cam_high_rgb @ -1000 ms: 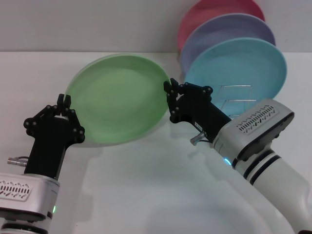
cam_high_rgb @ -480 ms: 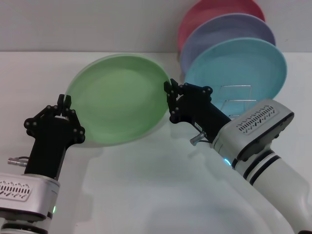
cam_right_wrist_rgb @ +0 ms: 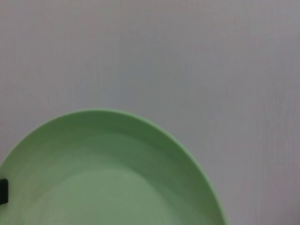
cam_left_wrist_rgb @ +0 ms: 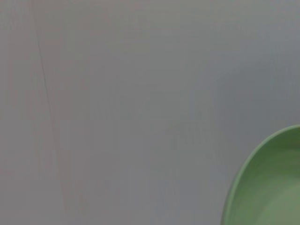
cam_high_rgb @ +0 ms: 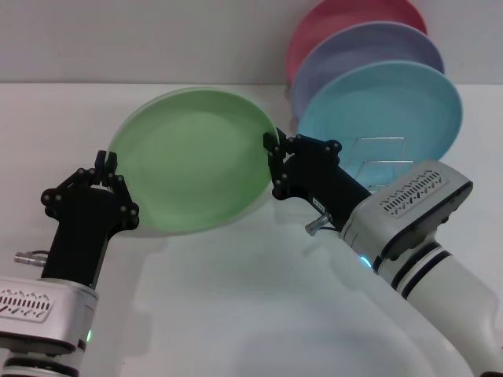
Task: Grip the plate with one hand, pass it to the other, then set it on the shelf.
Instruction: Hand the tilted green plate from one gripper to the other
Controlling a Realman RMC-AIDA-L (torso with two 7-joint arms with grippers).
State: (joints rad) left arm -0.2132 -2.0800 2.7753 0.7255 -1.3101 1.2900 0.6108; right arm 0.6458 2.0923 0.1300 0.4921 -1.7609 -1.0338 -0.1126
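The light-green plate (cam_high_rgb: 192,161) hangs tilted above the white table, held by its rim between both arms. My left gripper (cam_high_rgb: 108,169) is shut on its lower left rim. My right gripper (cam_high_rgb: 273,149) is shut on its right rim. The plate's rim also shows in the left wrist view (cam_left_wrist_rgb: 267,187) and its inner face in the right wrist view (cam_right_wrist_rgb: 108,178). The silver wire shelf (cam_high_rgb: 383,151) stands just right of my right gripper, partly hidden behind the right arm.
A turquoise plate (cam_high_rgb: 385,106), a lavender plate (cam_high_rgb: 369,47) and a pink plate (cam_high_rgb: 346,16) stand on edge in the shelf at the back right. The white table (cam_high_rgb: 251,298) lies below both arms.
The plate and my left gripper have shifted very slightly to the right. The right gripper has barely moved.
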